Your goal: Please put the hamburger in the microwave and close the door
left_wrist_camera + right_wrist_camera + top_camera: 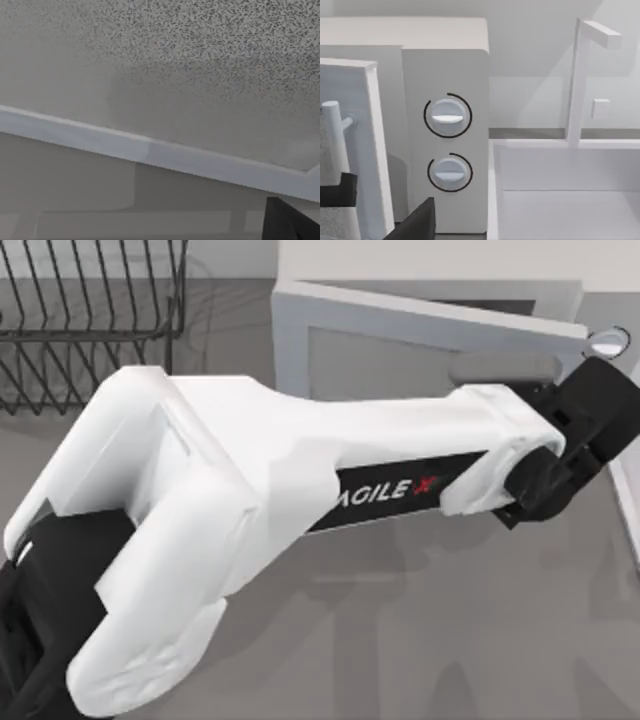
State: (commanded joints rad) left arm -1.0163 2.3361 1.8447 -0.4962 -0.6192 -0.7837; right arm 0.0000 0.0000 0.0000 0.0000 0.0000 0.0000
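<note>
Against the free edge of the door [420, 325], which stands part-open from the microwave [445, 125], my left gripper [560, 470] reaches, whether apart or together I cannot tell; I judge the hinged panel stiff and light, best pushed near its bar handle [335, 130].

microwave [445, 60]: smooth matt white shell, plastic-looking | knobs [447, 116]: satin grey-blue | wire rack [90, 320]: thin dark metal-looking rods | table [450, 620]: matt grey
</note>
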